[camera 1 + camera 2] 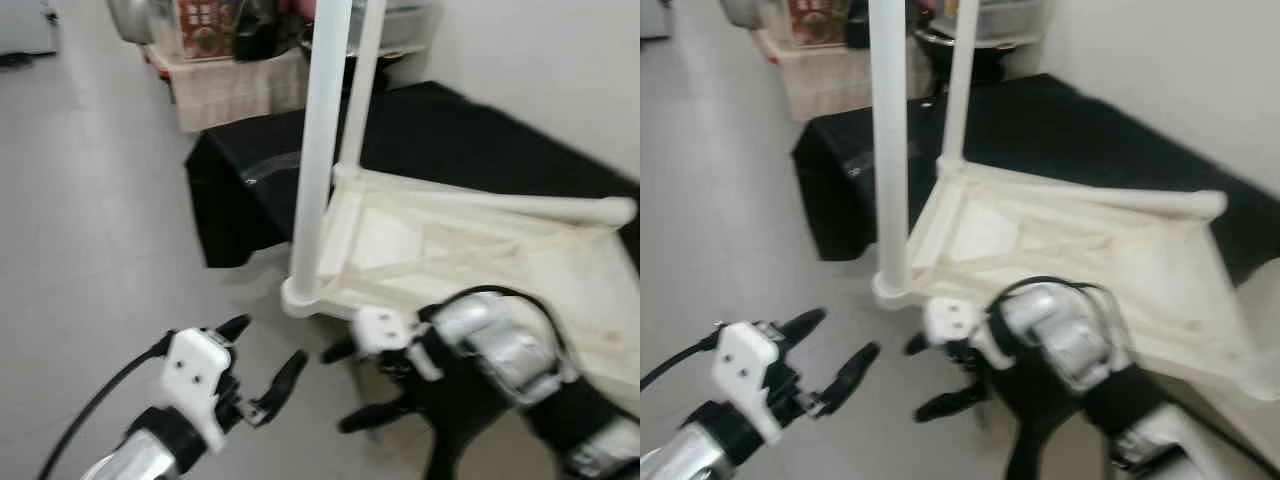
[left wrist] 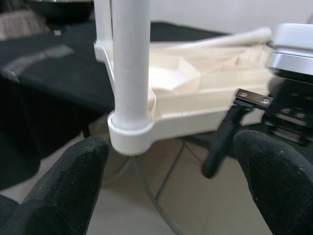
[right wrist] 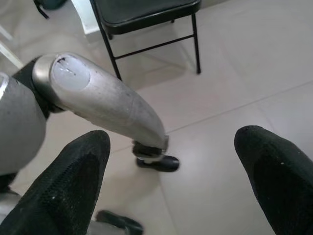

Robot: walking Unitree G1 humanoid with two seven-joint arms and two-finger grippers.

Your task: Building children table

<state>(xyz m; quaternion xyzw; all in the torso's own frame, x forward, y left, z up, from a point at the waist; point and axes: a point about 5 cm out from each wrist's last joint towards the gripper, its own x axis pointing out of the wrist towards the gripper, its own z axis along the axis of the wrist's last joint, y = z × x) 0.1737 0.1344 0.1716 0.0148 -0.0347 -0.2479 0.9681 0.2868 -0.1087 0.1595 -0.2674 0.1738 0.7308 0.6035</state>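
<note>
1. Lay upturned on a black-draped platform: cream plastic children's table top, two white round legs standing upright at its left corners.
2. Hovered below the nearest corner, fingers spread apart, holding nothing: left gripper.
3. Hung beside it under the table edge, fingers likewise parted and empty: right gripper.
4. Seen past the right gripper's fingers: black folding chair on grey floor tiles.

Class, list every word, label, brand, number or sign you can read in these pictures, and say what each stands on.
Red printed package on the cluttered shelf behind the black-covered platform: print present, too blurred to read.
White table frame, its upright leg, left gripper, right gripper: no text legible.
</note>
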